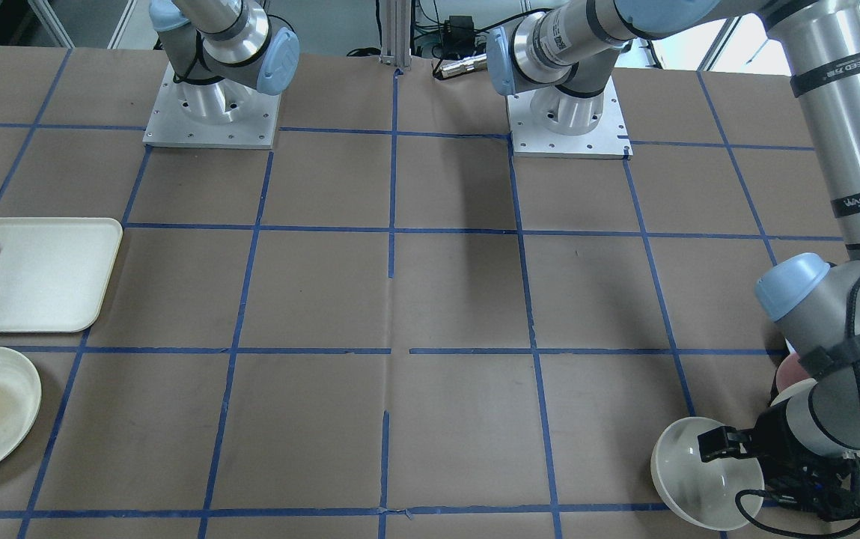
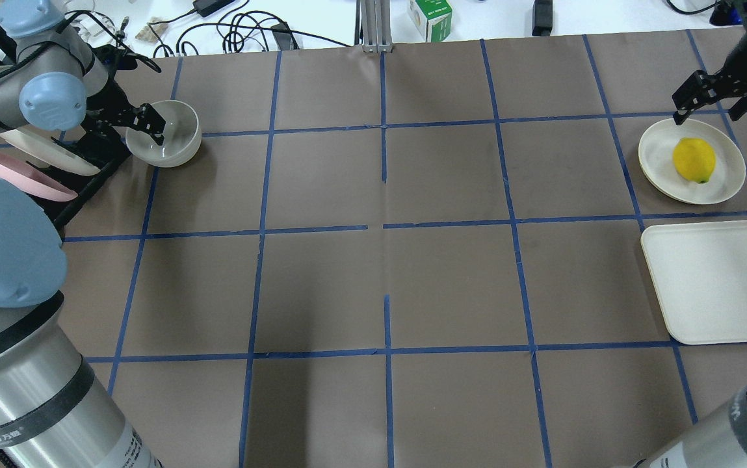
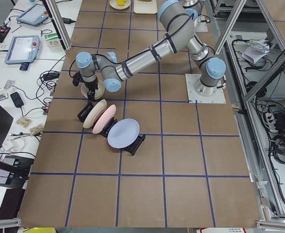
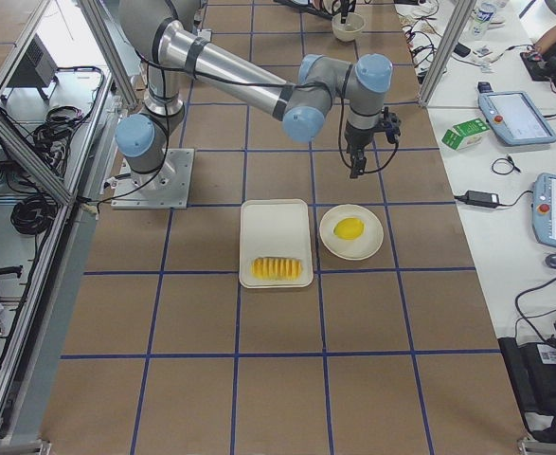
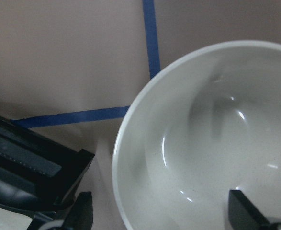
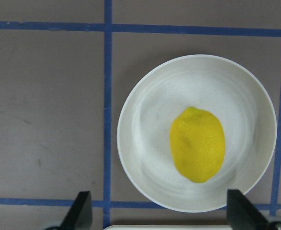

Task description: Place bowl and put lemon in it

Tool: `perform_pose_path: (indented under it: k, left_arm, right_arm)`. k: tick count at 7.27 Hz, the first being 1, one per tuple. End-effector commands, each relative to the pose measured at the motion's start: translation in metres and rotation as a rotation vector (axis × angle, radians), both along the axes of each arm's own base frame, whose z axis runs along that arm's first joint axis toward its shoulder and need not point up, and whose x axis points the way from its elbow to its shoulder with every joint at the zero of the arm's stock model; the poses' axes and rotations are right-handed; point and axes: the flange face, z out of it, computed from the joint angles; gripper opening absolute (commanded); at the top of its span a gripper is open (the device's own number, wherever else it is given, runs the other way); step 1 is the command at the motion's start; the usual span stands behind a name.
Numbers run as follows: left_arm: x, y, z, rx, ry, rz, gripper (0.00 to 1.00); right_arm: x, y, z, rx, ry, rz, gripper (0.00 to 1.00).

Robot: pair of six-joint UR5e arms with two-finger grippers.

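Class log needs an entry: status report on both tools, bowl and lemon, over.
Left tool open, straddling bowl rim. Right tool open, hovering near plate. Lemon on plate, untouched. Rack beside bowl.

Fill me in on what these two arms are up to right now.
The left gripper is open at the bowl, with one finger inside the rim and the other outside, so it has not clamped it yet. The right gripper hovers open just beyond the plate, where the lemon lies untouched. The bowl and the lemon sit at opposite ends of the table.
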Motion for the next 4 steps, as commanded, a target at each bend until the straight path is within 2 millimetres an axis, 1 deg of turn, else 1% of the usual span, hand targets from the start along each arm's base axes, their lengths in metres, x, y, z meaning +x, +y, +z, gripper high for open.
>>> perform_pose_path:
  k: [1, 2, 3, 4]
  left_arm:
    - [-0.003, 0.001, -0.007, 0.013, 0.016, 0.034, 0.97]
    - [-0.002, 0.001, -0.008, 0.010, 0.024, 0.036, 0.76]
    - [-0.002, 0.001, -0.007, 0.008, 0.023, 0.036, 0.58]
    - [-0.002, 0.001, -0.006, 0.005, 0.022, 0.034, 0.37]
  right_arm:
    - [-0.045, -0.007, -0.055, 0.013, -0.011, 0.018, 1.00]
    - [-0.051, -0.008, -0.068, 0.018, -0.016, 0.012, 1.00]
    - [-0.052, -0.010, -0.084, 0.036, -0.024, 0.010, 1.00]
    - [-0.053, -0.012, -0.099, 0.055, -0.035, 0.010, 1.00]
